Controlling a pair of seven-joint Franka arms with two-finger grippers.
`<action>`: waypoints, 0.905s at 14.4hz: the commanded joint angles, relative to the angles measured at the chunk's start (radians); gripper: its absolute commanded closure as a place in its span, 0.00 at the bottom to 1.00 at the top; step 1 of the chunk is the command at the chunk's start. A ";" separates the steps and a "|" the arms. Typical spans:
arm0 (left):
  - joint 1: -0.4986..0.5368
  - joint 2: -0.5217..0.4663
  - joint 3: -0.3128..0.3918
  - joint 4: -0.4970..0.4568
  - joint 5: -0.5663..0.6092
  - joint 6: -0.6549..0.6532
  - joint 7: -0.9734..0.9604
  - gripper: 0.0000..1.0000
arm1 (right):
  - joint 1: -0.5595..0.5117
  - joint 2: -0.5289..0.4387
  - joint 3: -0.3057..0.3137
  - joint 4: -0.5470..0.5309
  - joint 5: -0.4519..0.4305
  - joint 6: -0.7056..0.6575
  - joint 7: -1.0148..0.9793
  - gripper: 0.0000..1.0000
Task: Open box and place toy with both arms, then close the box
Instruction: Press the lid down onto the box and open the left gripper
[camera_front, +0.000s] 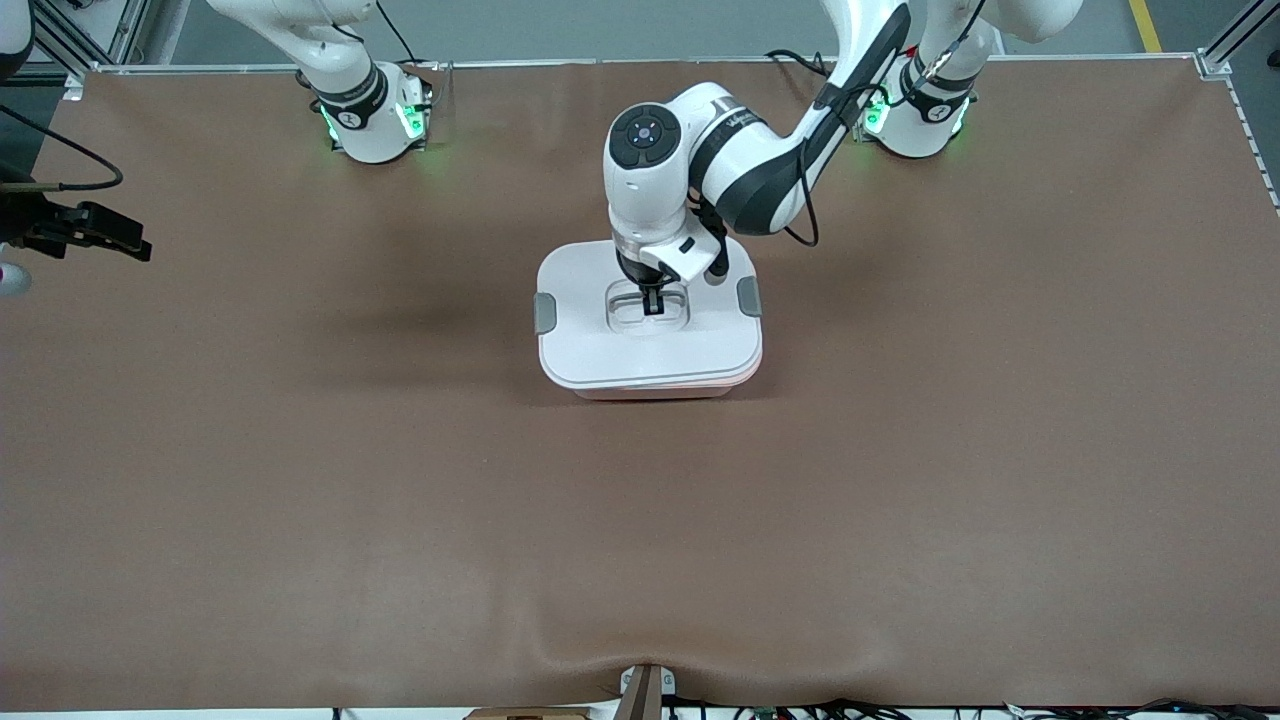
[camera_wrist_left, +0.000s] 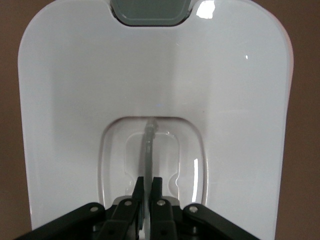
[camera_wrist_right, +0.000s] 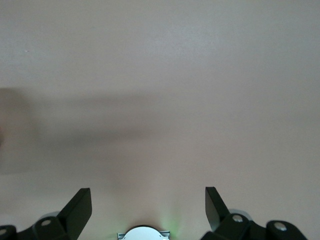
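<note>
The box stands mid-table, its white lid on the pink base, with a grey clip at each end. My left gripper reaches down into the lid's recessed middle. In the left wrist view the left gripper is shut on the thin upright handle in the recess of the lid. My right gripper waits up in the air over the right arm's end of the table. In the right wrist view the right gripper is open and empty over bare table. The toy is out of view.
The brown table mat is bare around the box. The two arm bases stand along the table edge farthest from the front camera. A small bracket sits at the nearest edge.
</note>
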 joint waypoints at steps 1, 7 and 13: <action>-0.011 0.001 0.006 -0.004 0.066 0.005 -0.018 1.00 | -0.021 0.013 0.017 0.018 0.023 0.002 0.015 0.00; -0.017 0.017 0.004 -0.003 0.083 0.002 -0.009 1.00 | -0.023 0.014 0.015 0.018 0.046 0.005 0.021 0.00; -0.040 0.040 0.004 0.009 0.082 0.013 -0.028 1.00 | -0.028 0.020 0.015 0.018 0.060 0.036 0.018 0.00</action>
